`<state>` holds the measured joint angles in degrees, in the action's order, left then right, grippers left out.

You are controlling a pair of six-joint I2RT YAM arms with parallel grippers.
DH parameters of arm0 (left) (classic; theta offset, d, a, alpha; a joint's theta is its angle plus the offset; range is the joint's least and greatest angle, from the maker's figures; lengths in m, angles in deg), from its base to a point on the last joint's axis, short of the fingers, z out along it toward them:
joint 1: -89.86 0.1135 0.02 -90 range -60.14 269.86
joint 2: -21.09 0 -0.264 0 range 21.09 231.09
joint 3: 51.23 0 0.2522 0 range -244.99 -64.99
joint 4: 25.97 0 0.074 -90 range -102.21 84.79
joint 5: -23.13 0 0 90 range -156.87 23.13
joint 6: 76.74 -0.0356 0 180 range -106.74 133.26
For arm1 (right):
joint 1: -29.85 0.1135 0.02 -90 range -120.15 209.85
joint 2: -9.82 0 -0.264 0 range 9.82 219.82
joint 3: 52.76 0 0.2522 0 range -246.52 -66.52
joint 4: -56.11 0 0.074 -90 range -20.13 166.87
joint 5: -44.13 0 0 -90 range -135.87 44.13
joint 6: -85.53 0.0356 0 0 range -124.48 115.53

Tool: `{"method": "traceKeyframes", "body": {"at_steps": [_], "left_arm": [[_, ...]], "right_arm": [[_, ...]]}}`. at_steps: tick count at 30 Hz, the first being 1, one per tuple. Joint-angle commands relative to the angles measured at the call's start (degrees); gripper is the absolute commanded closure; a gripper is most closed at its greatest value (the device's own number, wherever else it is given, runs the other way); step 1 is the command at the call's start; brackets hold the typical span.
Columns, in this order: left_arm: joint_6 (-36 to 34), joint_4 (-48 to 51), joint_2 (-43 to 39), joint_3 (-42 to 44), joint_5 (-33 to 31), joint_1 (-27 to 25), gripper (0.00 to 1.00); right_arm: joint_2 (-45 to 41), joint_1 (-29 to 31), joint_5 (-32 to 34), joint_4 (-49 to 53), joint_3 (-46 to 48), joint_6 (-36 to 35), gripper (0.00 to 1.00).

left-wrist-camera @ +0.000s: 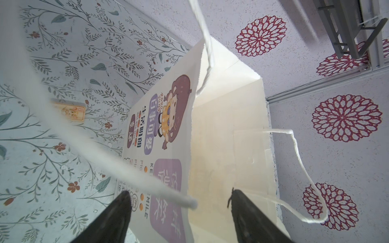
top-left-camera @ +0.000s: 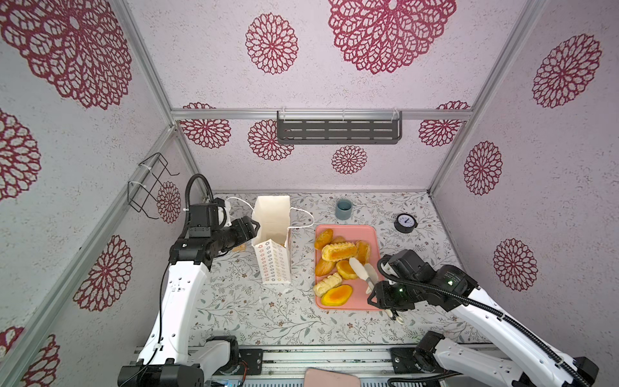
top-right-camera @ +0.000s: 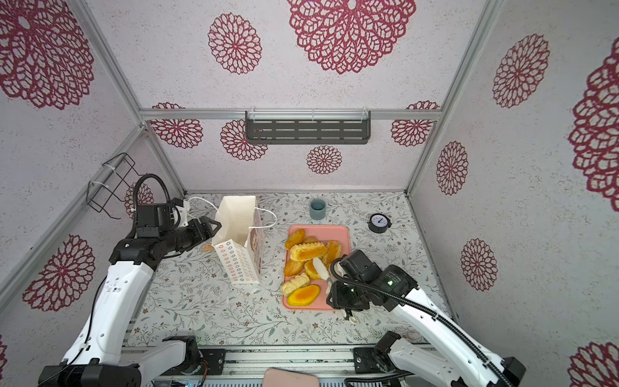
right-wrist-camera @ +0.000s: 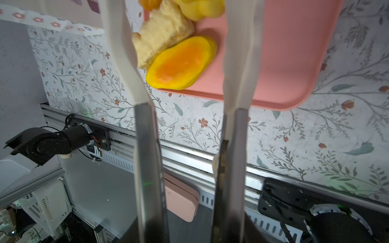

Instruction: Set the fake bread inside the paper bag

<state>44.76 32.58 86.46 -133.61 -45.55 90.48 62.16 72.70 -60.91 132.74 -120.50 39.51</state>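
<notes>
The fake bread [top-left-camera: 339, 252] lies heaped on the pink tray [top-left-camera: 363, 234], right of centre on the flowered table [top-left-camera: 234, 301]. Oval buns sit at the far side with a ridged, orange-centred loaf across them. A pale ridged loaf [right-wrist-camera: 164, 35] and a flat orange oval [right-wrist-camera: 181, 63] lie at the near-left corner. Every piece I can see is on that tray.

The paper bag [top-left-camera: 273, 264] stands upright just left of the tray, apart from it, with its mouth open upward and a flower-printed side facing the near edge.

My left gripper [top-left-camera: 255, 228] is at the left rim of the bag's mouth. Its black fingers [left-wrist-camera: 117, 218] are spread wide, one outside the printed wall and one on the inner side. The wall's top edge stands between them unclamped, so I have hold of nothing. A white cord handle [left-wrist-camera: 134, 172] crosses in front of them; I cannot tell whether it touches.

My right gripper [top-left-camera: 376, 291], over the tray's near-right corner, is clamped around a pair of tongs [top-left-camera: 355, 268]. Their white tips stand apart above the right half of the tray, the left one by a tart-shaped piece, and no bread is pinched between them.

Beyond the tray's far edge stands a blue-grey cup [top-left-camera: 344, 208], and a black-rimmed dial [top-left-camera: 405, 222] lies far right. A small orange-printed card [left-wrist-camera: 70, 111] lies on the table left of the bag.
</notes>
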Motion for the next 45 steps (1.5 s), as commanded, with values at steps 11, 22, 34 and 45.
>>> {"method": "traceKeyframes", "body": {"at_steps": [11,22,34,45], "left_arm": [[1.0,-2.4,-2.7,2.5,0.4,-0.4,0.24],[1.4,-3.3,-2.2,3.0,1.0,-0.4,0.25],[1.6,-3.6,-1.6,2.9,1.0,-0.4,0.26],[1.5,-3.4,-1.5,3.0,0.8,-0.4,0.26]], "right_arm": [[-2.2,-3.5,-8.8,-14.9,11.6,5.9,0.49],[-6.3,-10.4,-16.7,-26.0,19.8,11.9,0.47],[-5.5,-12.9,-22.6,-34.9,22.7,16.4,0.49],[-3.9,-13.9,-24.4,-37.8,25.2,16.9,0.5]]}}
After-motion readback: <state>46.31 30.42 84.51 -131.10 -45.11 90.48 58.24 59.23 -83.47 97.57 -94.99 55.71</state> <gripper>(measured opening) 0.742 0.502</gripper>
